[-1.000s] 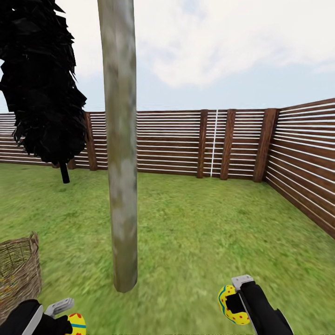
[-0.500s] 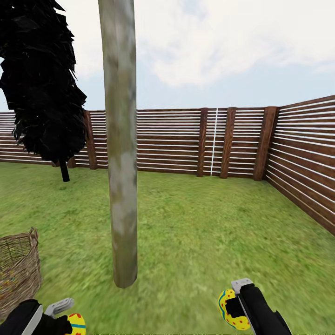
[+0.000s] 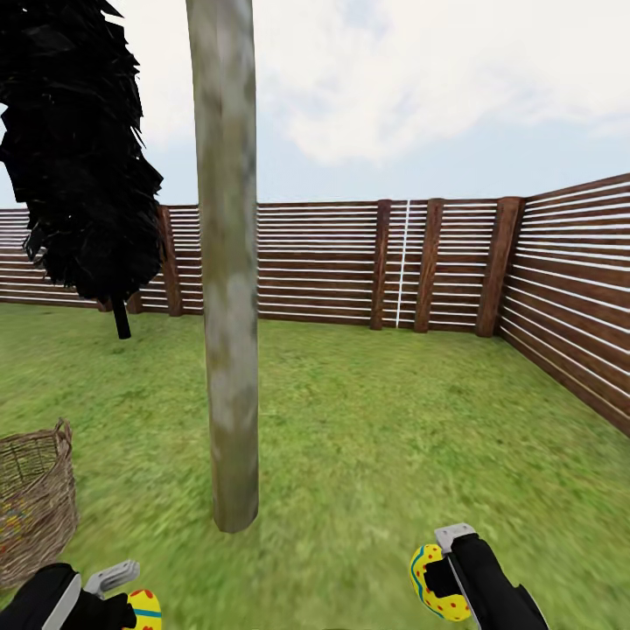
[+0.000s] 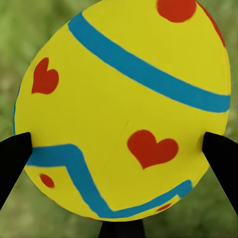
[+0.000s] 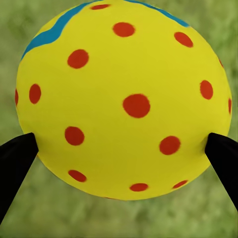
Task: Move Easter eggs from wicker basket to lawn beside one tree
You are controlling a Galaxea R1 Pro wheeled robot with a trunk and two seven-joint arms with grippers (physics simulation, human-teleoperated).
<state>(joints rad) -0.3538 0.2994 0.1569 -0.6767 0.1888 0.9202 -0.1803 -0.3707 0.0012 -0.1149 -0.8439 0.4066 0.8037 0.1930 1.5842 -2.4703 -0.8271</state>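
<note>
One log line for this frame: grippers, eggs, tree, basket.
left gripper: shut on yellow heart-patterned egg | right gripper: shut on yellow red-dotted egg | pale grey-green tree trunk: ahead | brown wicker basket: left

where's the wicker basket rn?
Head view, far left: the wicker basket sits on the lawn, left of the tree, just beyond the left pincer.

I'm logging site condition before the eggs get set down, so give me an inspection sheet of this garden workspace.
Surface: lawn, mottled green grass, right up to the trunk.
Job's things: tree trunk straight ahead; wicker basket to its left, something coloured dimly inside; heart egg and dotted egg are in the grippers.
Clutter: nothing seen.
Grippers: left gripper shut on the heart egg; right gripper shut on the dotted egg, both low above the grass.
Cables: nothing seen.
Surroundings: slatted brown fence, black columnar tree at back left, cloudy sky.
</note>
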